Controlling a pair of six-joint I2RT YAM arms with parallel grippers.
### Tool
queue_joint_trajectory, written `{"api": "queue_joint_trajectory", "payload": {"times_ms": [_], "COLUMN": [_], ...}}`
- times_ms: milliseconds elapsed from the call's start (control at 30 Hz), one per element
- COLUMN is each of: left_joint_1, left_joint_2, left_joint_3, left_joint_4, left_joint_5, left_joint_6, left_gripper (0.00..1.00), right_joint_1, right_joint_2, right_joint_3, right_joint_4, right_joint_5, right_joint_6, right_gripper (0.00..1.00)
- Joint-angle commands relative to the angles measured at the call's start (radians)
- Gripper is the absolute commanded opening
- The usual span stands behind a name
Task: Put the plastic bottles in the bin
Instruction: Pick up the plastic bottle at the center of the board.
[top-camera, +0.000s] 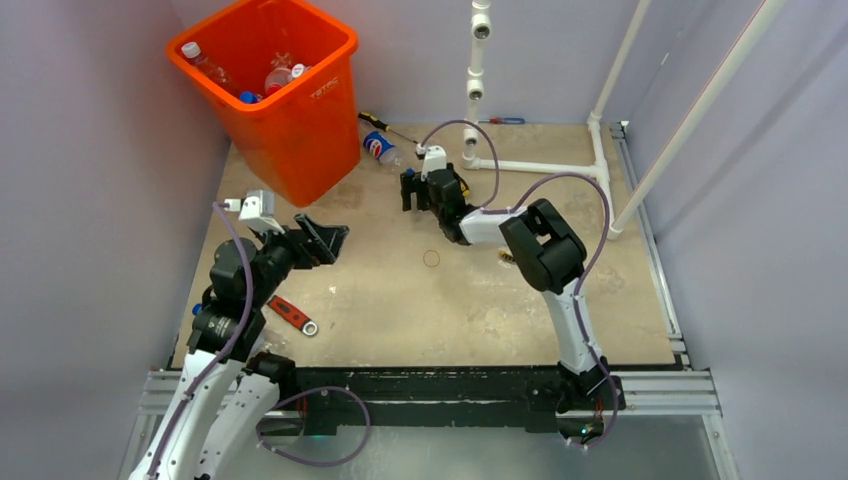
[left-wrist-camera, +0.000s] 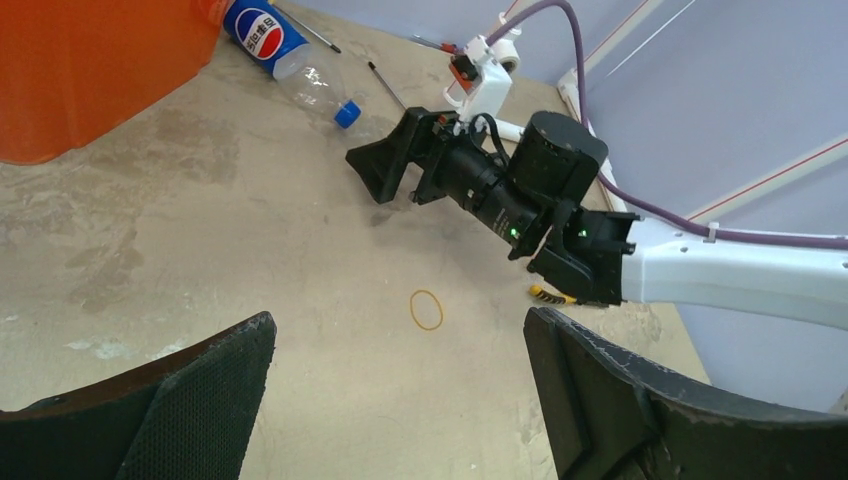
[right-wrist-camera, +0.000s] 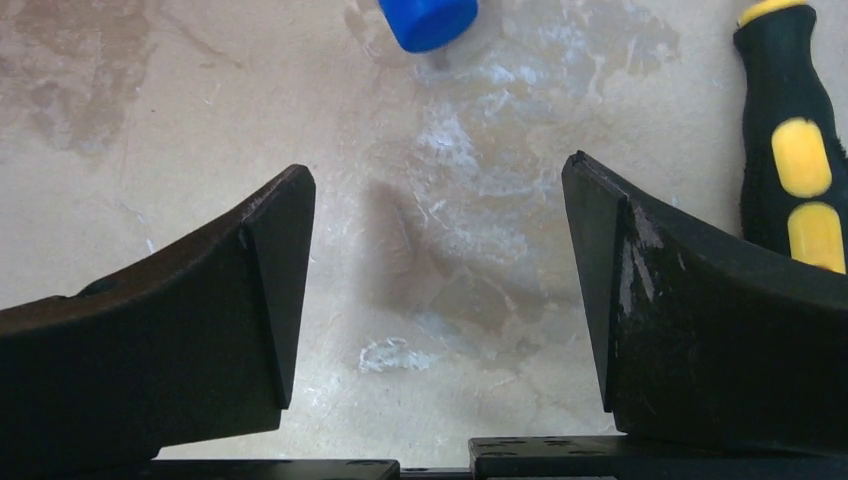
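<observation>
Top external: left fingers and right fingers released, empty; bottle on desk, four o'clock of bin.

White-and-black left arm, matching right arm, purple cables, green status light

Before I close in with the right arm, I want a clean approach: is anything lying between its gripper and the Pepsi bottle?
Nothing visible. Only bare table lies between the open right gripper and the blue cap of the bottle. A black-and-yellow screwdriver handle lies off to one side, outside the jaws.
</observation>
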Motion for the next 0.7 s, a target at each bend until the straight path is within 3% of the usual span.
{"api": "queue_joint_trajectory", "payload": {"times_ms": [0, 267, 667], "left_joint_1": [-0.012, -0.014, -0.014], "left_joint_2": [-0.002, 0.001, 0.011], "left_joint_3": [-0.004, -0.018, -0.033], "left_joint_4": [0.029, 0.019, 0.038], "left_joint_5": [0.017, 0.036, 0.049], "left_joint_6": [0.031, 0.019, 0.003], "left_gripper": [0.94, 0.94, 0.94], "right_joint_1": [-0.002, -0.011, -0.031], "right_joint_2": [0.029, 0.182, 0.294], "right_joint_3": [0.163, 0.428, 0.65], "right_joint_4": [-0.124, -0.351, -0.518], "right_joint_5": [-0.054, -0.045, -0.078], "right_joint_6": [0.008, 0.035, 0.007], "right_gripper": [0.9, 0.93, 0.95]}}
